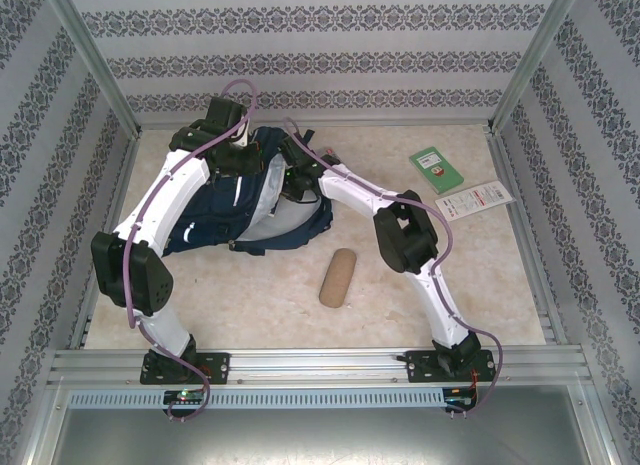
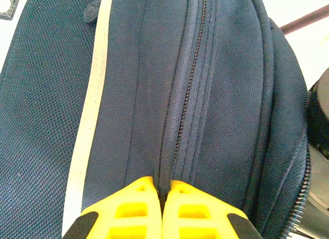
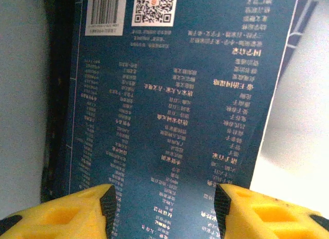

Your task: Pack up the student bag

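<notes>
The left tool [image 2: 163,198] is pinching a ridge of navy cloth on the student bag [image 1: 215,225], its yellow fingers pressed together on the fold, right beside the zip [image 2: 193,85] that is running away ahead of it. A pale stripe [image 2: 95,95] is lying off to this tool's left. Judging by the grip, it is holding the bag's upper panel taut, probably so the mouth is staying open and the bag is not sliding on the surface [image 1: 250,295] while the other arm is working.

The right tool [image 3: 164,213] is standing spread, one finger on each side, with the back cover of a blue book [image 3: 169,95] directly ahead of it; the barcode and square code are sitting at the far end of the cover. I cannot tell whether the fingers are touching the book. Pale grey on both sides of the book looks like the bag's lining, so the book is most likely lying inside the main compartment.

In the top view the bag is lying under both tools. Well away to the right tool's right, a green book [image 1: 437,170] and a white leaflet [image 1: 473,198] are waiting on the surface, and a tan pouch [image 1: 338,277] is lying nearer the arm bases. These three are outside the bag, so packing seems only partly done.
</notes>
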{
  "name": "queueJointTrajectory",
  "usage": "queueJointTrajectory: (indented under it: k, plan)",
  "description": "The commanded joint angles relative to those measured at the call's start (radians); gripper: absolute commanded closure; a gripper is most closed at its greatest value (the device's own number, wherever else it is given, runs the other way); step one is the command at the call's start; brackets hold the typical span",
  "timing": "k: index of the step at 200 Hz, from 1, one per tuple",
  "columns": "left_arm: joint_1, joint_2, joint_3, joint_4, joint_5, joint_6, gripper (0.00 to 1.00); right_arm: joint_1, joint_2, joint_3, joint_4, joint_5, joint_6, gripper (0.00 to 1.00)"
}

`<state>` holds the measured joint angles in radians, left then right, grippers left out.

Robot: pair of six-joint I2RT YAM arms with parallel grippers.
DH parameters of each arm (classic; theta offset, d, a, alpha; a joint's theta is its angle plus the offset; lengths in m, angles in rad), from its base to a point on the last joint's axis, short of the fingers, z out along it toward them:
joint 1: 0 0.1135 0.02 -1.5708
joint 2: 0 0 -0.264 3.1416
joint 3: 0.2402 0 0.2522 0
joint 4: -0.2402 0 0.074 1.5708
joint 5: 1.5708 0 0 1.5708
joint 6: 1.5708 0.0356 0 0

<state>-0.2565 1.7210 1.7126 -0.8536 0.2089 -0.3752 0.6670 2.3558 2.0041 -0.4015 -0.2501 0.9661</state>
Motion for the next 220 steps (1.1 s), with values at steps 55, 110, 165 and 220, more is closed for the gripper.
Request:
queueJointTrajectory:
  k: [55,110,165,220]
  plan:
    - [-0.001,-0.062,0.007,0.056,0.049,-0.009,1.0,0.026,-0.102,-0.094,-0.069,0.144,-0.081,0.43]
    - [-0.001,-0.06,0.008,0.056,0.067,-0.014,1.0,0.025,-0.046,-0.035,-0.167,0.178,-0.081,0.41]
    - [0.0,-0.058,-0.006,0.072,0.128,-0.034,1.0,0.032,0.079,0.117,-0.176,0.104,-0.109,0.41]
    - [-0.009,-0.059,-0.033,0.09,0.218,-0.03,1.0,0.07,0.12,0.224,-0.042,-0.017,-0.172,0.42]
